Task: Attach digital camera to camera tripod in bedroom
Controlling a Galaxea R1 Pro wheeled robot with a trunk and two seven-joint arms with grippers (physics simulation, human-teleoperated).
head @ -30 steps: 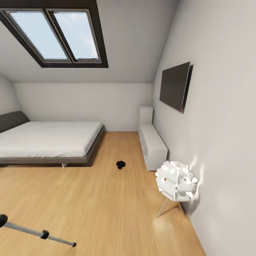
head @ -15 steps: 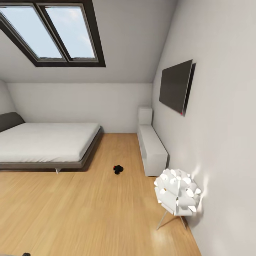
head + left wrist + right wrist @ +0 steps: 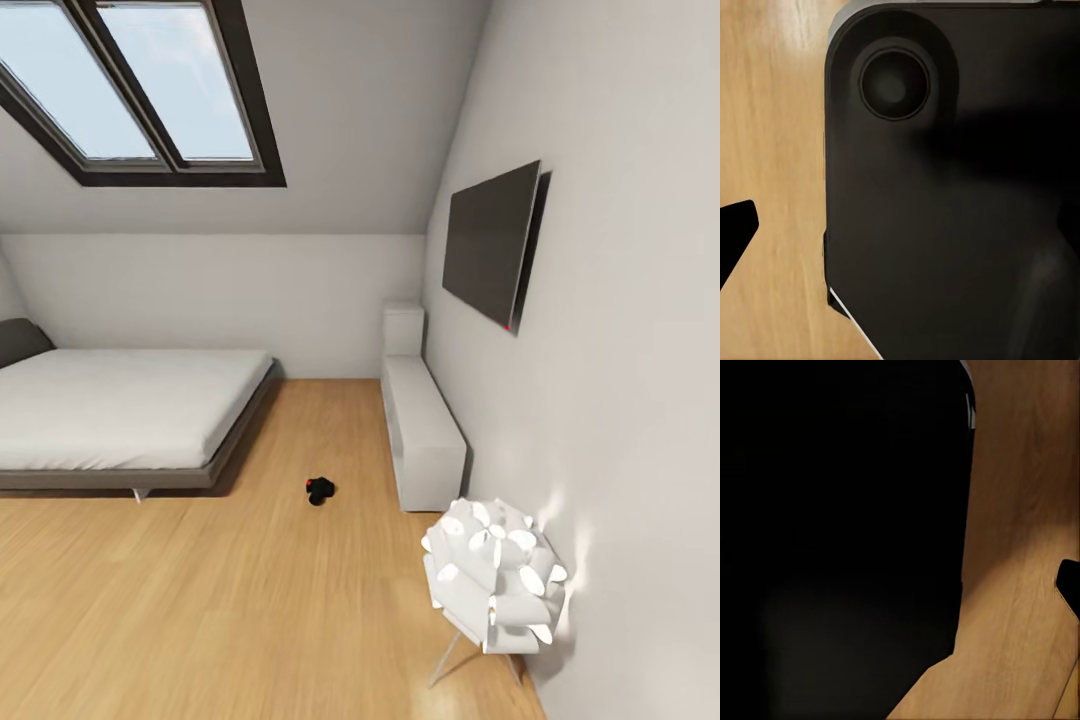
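Head view: digital camera (image 3: 320, 490) on floor (image 3: 200, 600) between bed (image 3: 120, 410) and white cabinet (image 3: 425, 430).

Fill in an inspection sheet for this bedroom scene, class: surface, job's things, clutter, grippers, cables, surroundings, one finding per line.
Surface: light wood plank floor, glossy.
Job's things: small black digital camera with a red dot lies on the floor between the low grey bed and the long white low cabinet, touching neither.
Clutter: white petal-shaped lamp on thin metal legs stands by the right wall.
Grippers: open or shut cannot be told; both wrist views face a dark body over the floor.
Cables: nothing seen.
Surroundings: dark-framed skylight in the sloped ceiling, dark flat wall screen on the right wall.
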